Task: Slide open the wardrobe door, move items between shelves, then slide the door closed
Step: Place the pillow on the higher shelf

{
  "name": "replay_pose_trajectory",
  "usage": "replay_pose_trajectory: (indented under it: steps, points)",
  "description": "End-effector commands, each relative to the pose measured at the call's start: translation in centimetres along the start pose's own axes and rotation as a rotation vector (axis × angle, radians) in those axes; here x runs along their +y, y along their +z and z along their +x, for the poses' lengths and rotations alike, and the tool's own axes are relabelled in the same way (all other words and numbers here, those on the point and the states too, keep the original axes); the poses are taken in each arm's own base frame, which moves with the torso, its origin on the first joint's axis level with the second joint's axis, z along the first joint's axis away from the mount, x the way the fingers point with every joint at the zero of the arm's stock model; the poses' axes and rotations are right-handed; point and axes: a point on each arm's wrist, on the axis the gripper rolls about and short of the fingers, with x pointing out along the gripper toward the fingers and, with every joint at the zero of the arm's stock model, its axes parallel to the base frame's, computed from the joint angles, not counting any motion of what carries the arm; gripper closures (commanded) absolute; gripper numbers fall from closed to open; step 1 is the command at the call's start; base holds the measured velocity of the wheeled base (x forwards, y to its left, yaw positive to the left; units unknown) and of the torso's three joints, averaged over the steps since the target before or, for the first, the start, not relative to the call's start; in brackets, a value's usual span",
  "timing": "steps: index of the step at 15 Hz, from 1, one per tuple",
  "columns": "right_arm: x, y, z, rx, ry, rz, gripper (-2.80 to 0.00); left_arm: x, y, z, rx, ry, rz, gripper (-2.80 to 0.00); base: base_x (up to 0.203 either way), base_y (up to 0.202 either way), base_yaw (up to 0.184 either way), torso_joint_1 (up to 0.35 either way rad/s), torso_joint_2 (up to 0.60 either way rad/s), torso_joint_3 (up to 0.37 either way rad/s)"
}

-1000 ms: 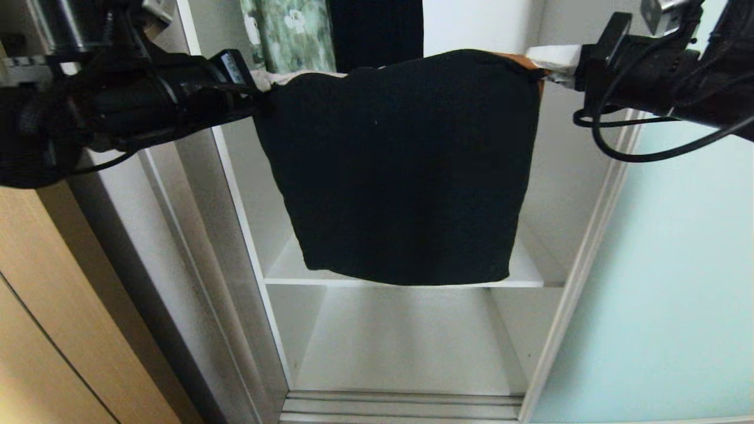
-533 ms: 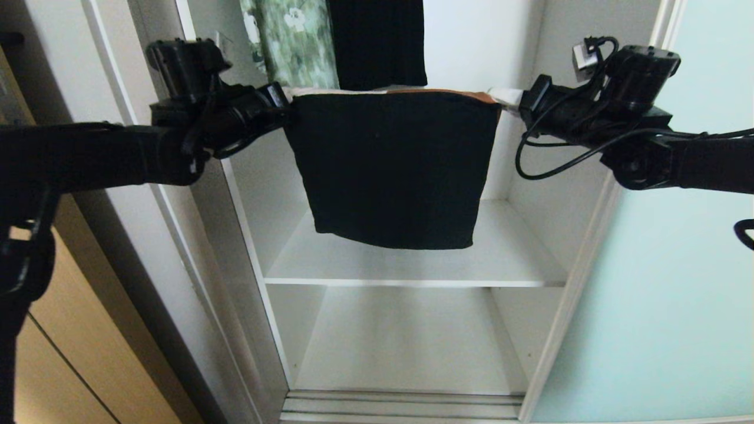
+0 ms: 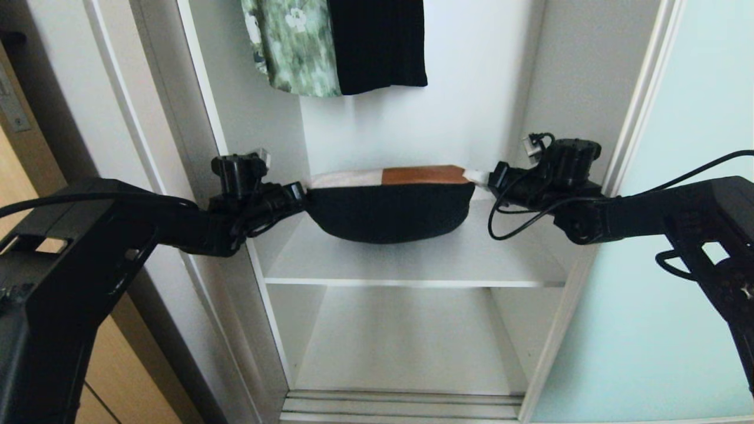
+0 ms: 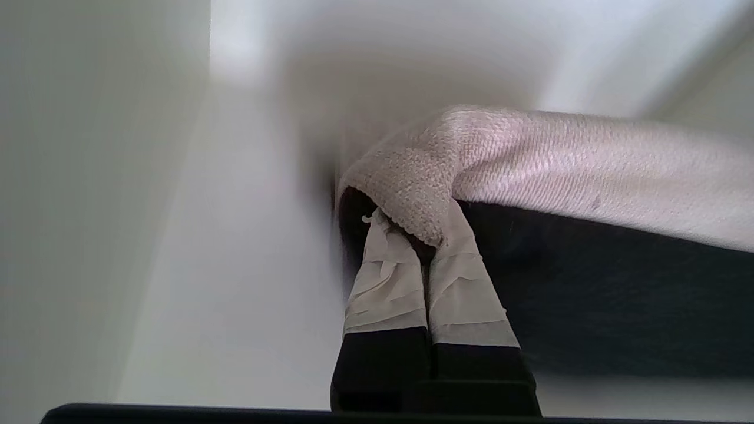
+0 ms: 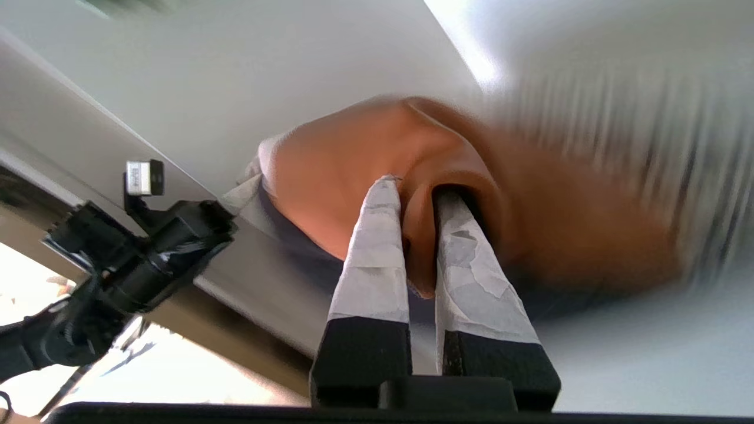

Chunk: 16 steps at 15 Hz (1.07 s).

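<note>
- Cushion, black with beige and rust pieces on top, sits mid-frame, sagging just above the upper shelf.
- Your left gripper pinches its left end; right gripper is clamped on the rust corner.
- Risk: thin corner grips could slip and the cushion drop.
- The sliding door, frame right, is open.
</note>
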Motion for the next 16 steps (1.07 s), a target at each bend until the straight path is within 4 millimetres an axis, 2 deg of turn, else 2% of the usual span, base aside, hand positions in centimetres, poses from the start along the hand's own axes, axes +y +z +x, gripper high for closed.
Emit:
replay_pose_trajectory:
  steps: [1, 2, 3, 7, 9, 11, 14, 16]
  points:
    - [-1.2, -0.9, -1.9, 0.06, -0.031, 0.052, 0.0, -0.1, -1.6, -2.8, 0.12, -0.063, -0.017, 0.0, 0.0, 0.0, 0.0, 0.0, 0.0, 0.0]
    - [-1.8, -1.0, -2.8, 0.082, -0.035, 0.07, 0.0, -0.4, -1.9, -4.1, 0.168, -0.125, -0.023, 0.0, 0.0, 0.0, 0.0, 0.0, 0.0, 0.0]
    - [-2.4, -1.1, -3.1, 0.091, -0.045, 0.082, 0.0, -0.4, -2.3, -4.4, 0.195, -0.14, -0.024, 0.0, 0.0, 0.0, 0.0, 0.0, 0.0, 0.0]
    - [-6.4, -3.4, -2.3, 0.129, -0.099, 0.132, 0.0, 1.3, -5.9, -0.8, 0.286, -0.092, -0.034, 0.0, 0.0, 0.0, 0.0, 0.0, 0.0, 0.0]
    - [-8.9, -5.1, -1.4, 0.146, -0.119, 0.153, 0.0, 2.4, -7.8, 1.4, 0.292, -0.032, -0.03, 0.0, 0.0, 0.0, 0.0, 0.0, 0.0, 0.0]
    - [-10.6, -5.9, -0.5, 0.145, -0.13, 0.156, 0.0, 3.3, -9.2, 3.2, 0.279, 0.017, -0.023, 0.0, 0.0, 0.0, 0.0, 0.0, 0.0, 0.0]
    - [-12.3, -6.5, 0.8, 0.12, -0.222, 0.171, 0.0, 3.6, -9.8, 4.2, 0.282, 0.04, -0.022, 0.0, 0.0, 0.0, 0.0, 0.0, 0.0, 0.0]
    - [-12.5, -7.0, 1.0, 0.138, -0.248, 0.164, 0.0, 3.8, -10.1, 4.2, 0.285, 0.047, -0.022, 0.0, 0.0, 0.0, 0.0, 0.0, 0.0, 0.0]
